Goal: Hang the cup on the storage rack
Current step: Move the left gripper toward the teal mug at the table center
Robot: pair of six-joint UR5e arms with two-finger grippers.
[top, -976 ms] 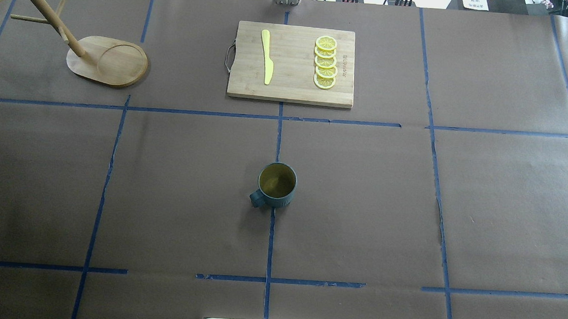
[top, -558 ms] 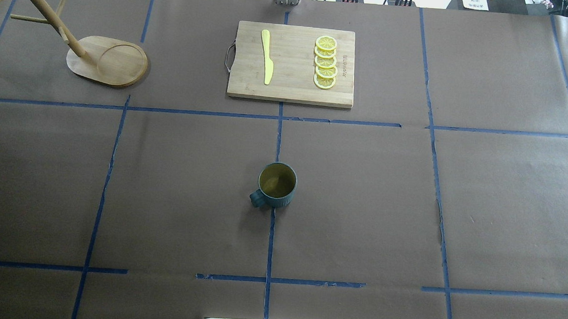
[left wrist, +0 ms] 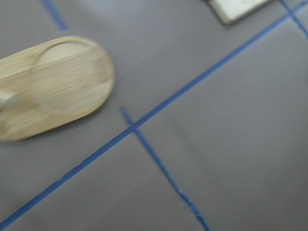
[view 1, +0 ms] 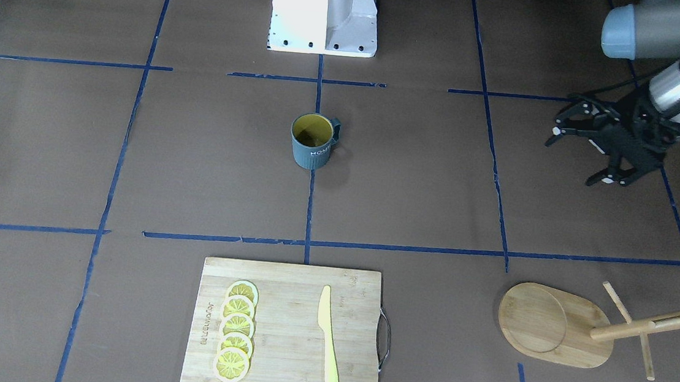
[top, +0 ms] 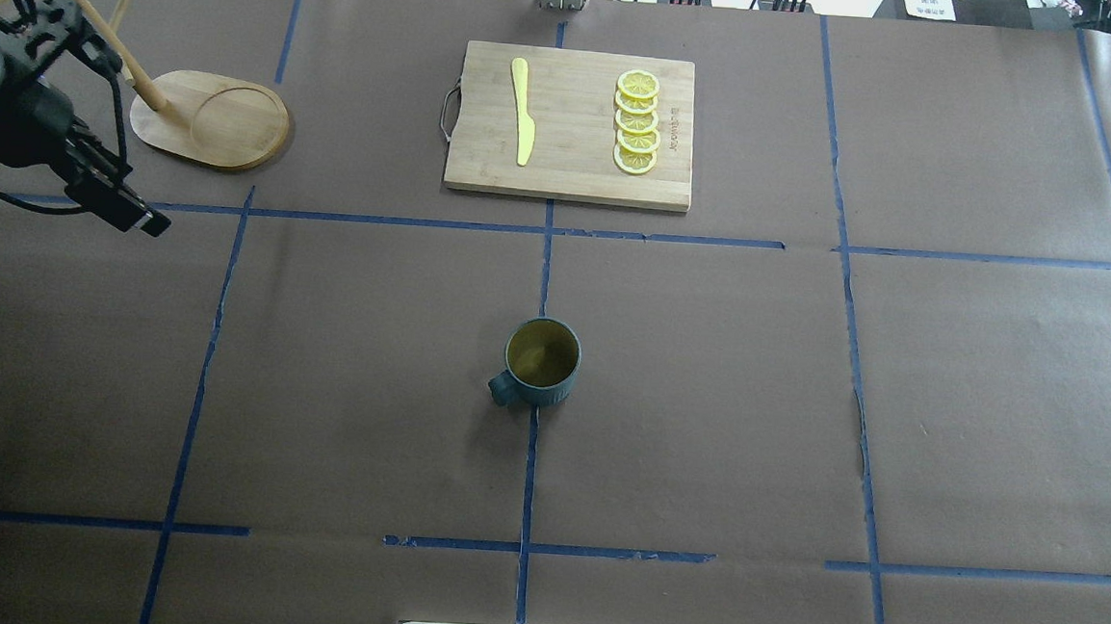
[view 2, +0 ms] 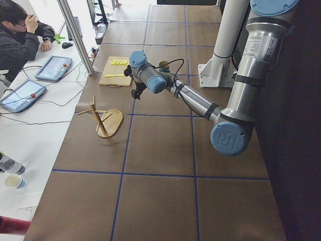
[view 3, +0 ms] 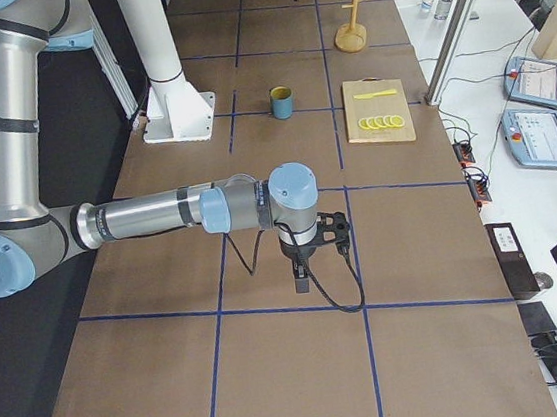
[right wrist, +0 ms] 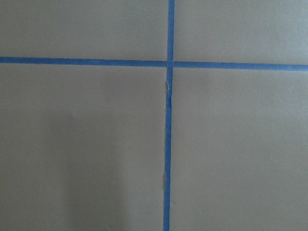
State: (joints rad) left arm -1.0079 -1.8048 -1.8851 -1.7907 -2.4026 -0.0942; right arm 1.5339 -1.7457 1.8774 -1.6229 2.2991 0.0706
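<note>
The cup [top: 541, 361], dark teal with a yellow inside, stands upright at the table's middle, its handle toward the near left. It also shows in the front view [view 1: 313, 142]. The storage rack [top: 210, 119] stands at the far left, its post leaning out of an oval base [view 1: 550, 323]; its base fills the left of the left wrist view [left wrist: 53, 86]. My left gripper [view 1: 577, 155] is open and empty, hovering near the rack, far left of the cup, and shows in the overhead view [top: 85, 114]. My right gripper [view 3: 308, 271] shows only in the right side view; it is open and empty.
A bamboo cutting board [top: 572, 125] lies at the far middle with a yellow knife [top: 523, 112] and several lemon slices [top: 637, 122]. Blue tape lines cross the brown table cover. The robot's base plate [view 1: 325, 11] is at the near edge. An operator [view 2: 20, 35] sits at the side.
My left arm has come into the overhead view from the left edge and now hangs beside the rack. The cup, rack and board have not moved.
</note>
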